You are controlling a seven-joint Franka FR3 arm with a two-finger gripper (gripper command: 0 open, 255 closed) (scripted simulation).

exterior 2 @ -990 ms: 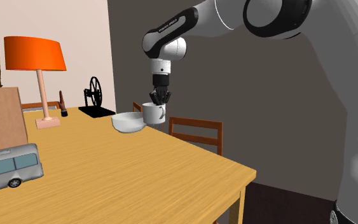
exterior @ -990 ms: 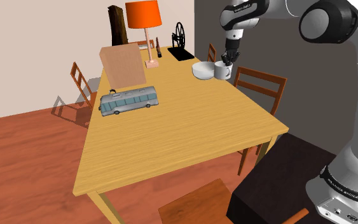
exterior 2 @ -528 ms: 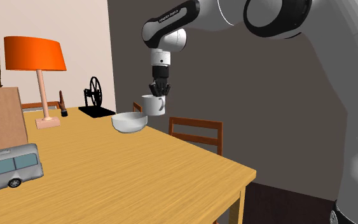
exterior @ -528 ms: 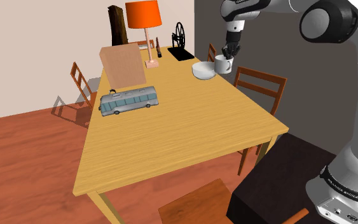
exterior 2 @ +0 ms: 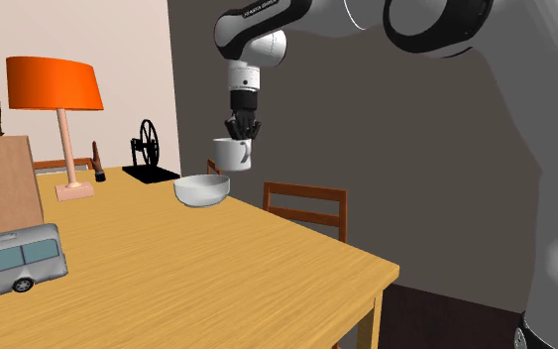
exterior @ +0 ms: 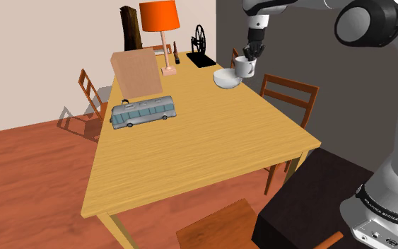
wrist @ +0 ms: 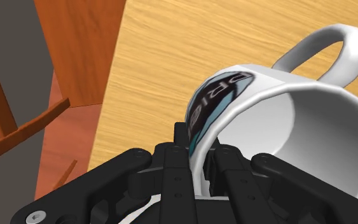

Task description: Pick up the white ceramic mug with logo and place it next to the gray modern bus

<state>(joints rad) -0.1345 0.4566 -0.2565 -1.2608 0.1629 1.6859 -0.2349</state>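
The white mug [exterior: 244, 66] [exterior 2: 232, 155] hangs in the air just above the white bowl [exterior: 226, 78] [exterior 2: 202, 189] at the far end of the wooden table [exterior: 197, 148]. My gripper [exterior: 250, 55] [exterior 2: 243, 135] [wrist: 199, 167] is shut on the mug's rim from above. In the wrist view the mug [wrist: 285, 127] shows a dark round logo on its side, and its handle points away from the fingers. The gray bus [exterior: 143, 112] [exterior 2: 11, 260] stands on the table toward the shoulder view's left, well apart from the mug.
A tan box [exterior: 137, 71] stands behind the bus. An orange lamp [exterior: 160, 28], a black wheeled stand [exterior: 199, 48] and a dark bottle [exterior 2: 98, 164] occupy the far end. Wooden chairs [exterior: 288, 99] line the table's sides. The table's near half is bare wood.
The gripper has lifted the mug off the table and carried it up and slightly toward the bowl. Bus and bowl have not moved.
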